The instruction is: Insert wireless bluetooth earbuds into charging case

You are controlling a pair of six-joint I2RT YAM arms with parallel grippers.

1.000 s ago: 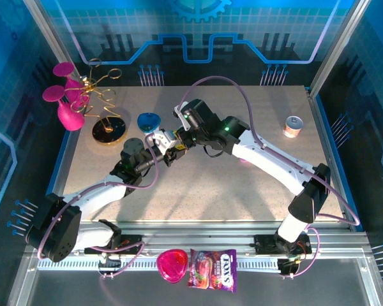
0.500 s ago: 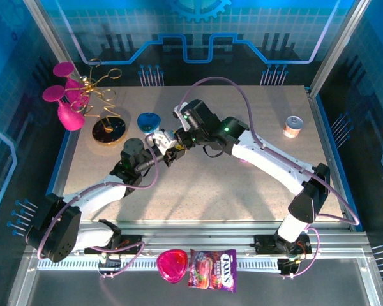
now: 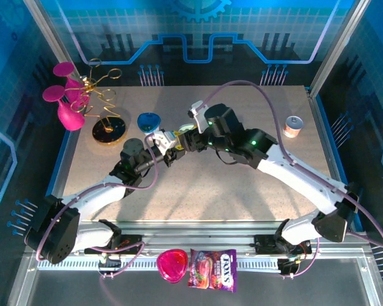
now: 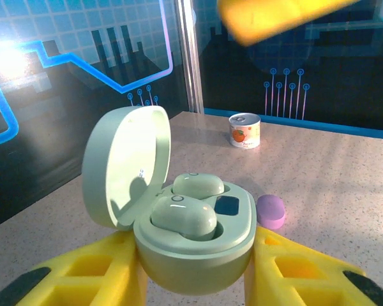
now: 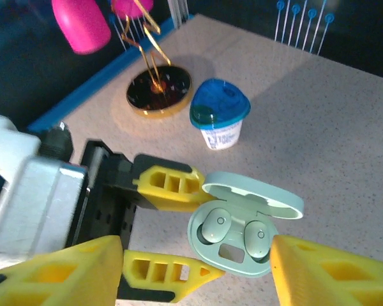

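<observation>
The small mint-green pebble-shaped plastic charging case (image 4: 193, 255) is held off the tabletop, clamped between the yellow fingers of the left end effector (image 4: 195, 275), with its lid hinged open. 2 stubby mint-white wireless earbuds (image 4: 184, 217) are seen seated side by side in its wells, so the insertion for this case is judged done. At most, closing the lid may be left.

The right end effector (image 5: 195, 255) is held above the case with its fingers spread wide and nothing gripped.

The speckled beige tabletop (image 3: 242, 191) is enclosed by blue circuit-patterned panels. A blue-lidded cup (image 3: 149, 121), a small printed can (image 3: 293, 125) and a lilac oval piece (image 4: 270, 211) are standing on it.
</observation>
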